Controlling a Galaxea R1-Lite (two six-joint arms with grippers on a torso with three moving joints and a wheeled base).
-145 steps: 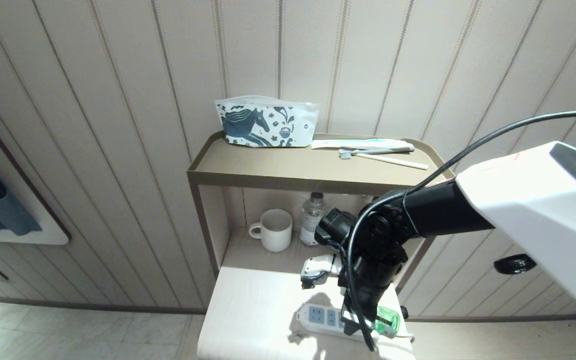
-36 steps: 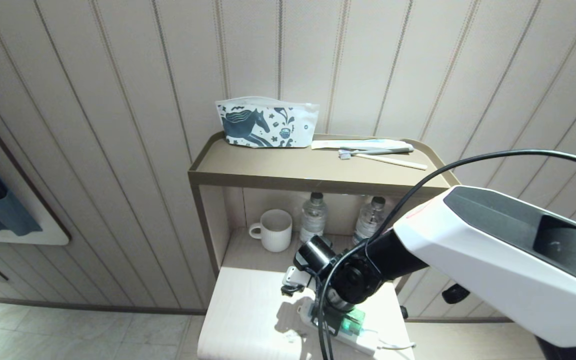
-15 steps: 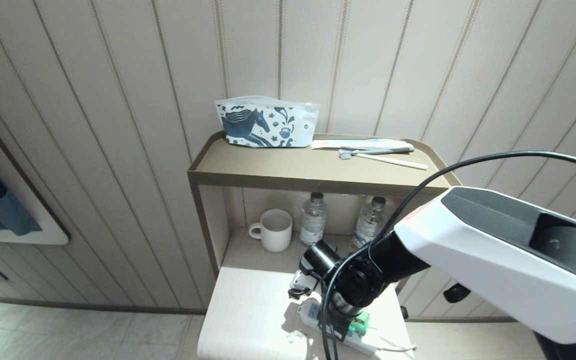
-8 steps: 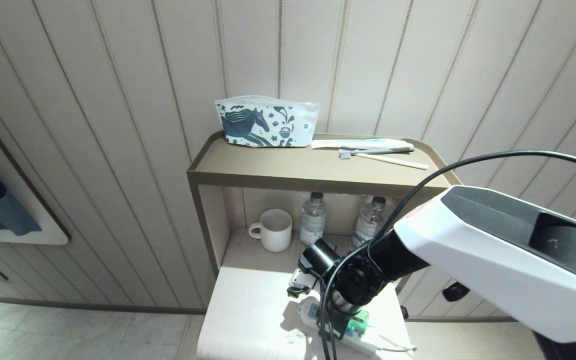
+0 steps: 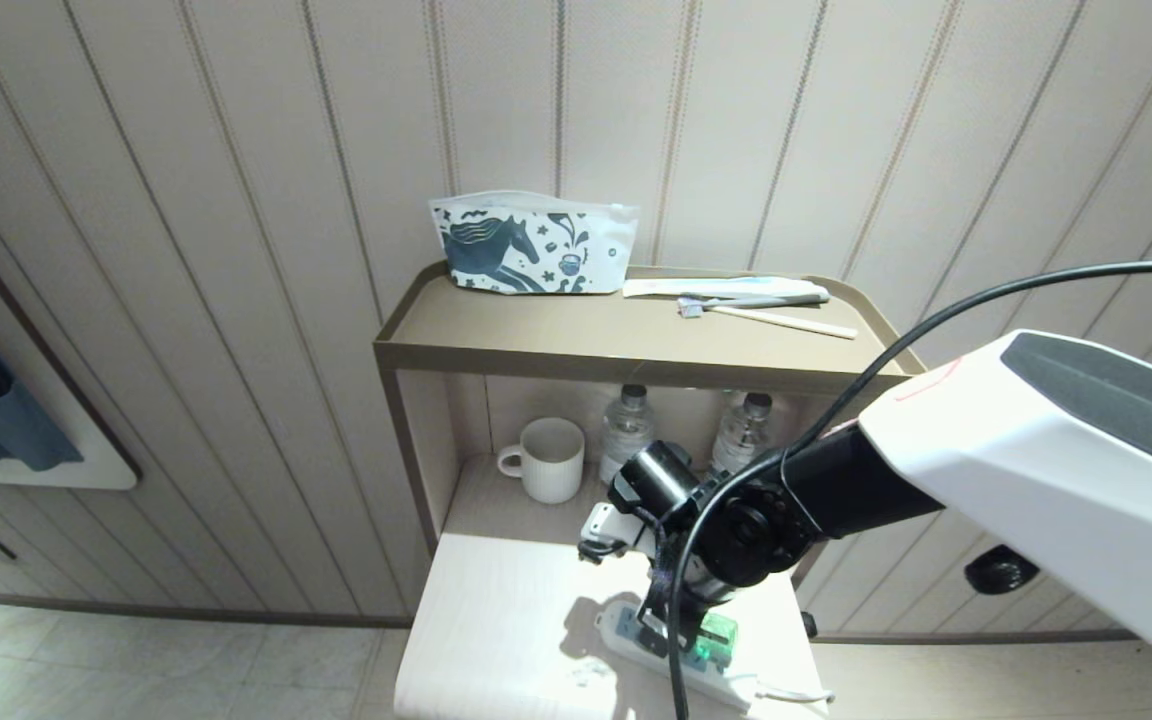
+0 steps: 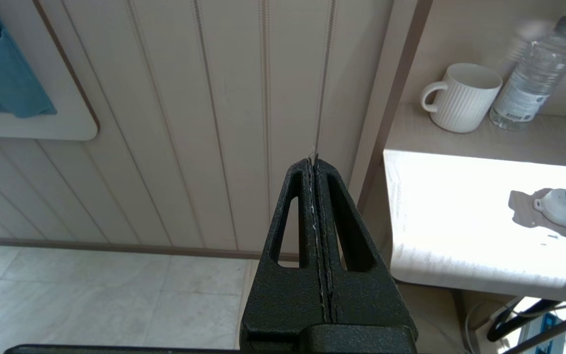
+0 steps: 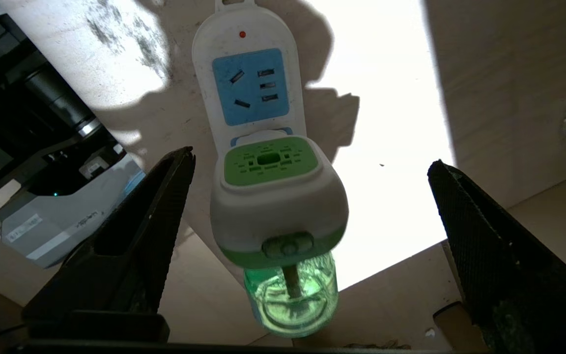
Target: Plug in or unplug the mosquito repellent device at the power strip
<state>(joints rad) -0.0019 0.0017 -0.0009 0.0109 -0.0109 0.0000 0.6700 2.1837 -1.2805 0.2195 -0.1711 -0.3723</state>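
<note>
Blocking most of the power strip (image 5: 636, 640) in head view, right arm, right gripper (image 7: 312, 169) spread wide, released, straddling the mosquito repellent device (image 7: 278, 206) seated in the strip's middle socket, pale tabletop (image 5: 496, 640), striped wall panels (image 5: 236, 200), left gripper (image 6: 315, 164) clenched, parked at the table's left.

A home or hotel bedroom corner: panelled wall, bedside shelf unit (image 5: 626, 345) holding toiletry pouch (image 5: 531, 245), toothbrush (image 5: 766, 318), mug (image 5: 548, 458).

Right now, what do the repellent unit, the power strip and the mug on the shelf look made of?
White-and-green mosquito repellent device: smooth moulded plastic head, and a translucent green bottle that glows. Long white power strip: glossy hard plastic with pale blue panels. White ribbed mug: probably matte ceramic, though that is unsure.
</note>
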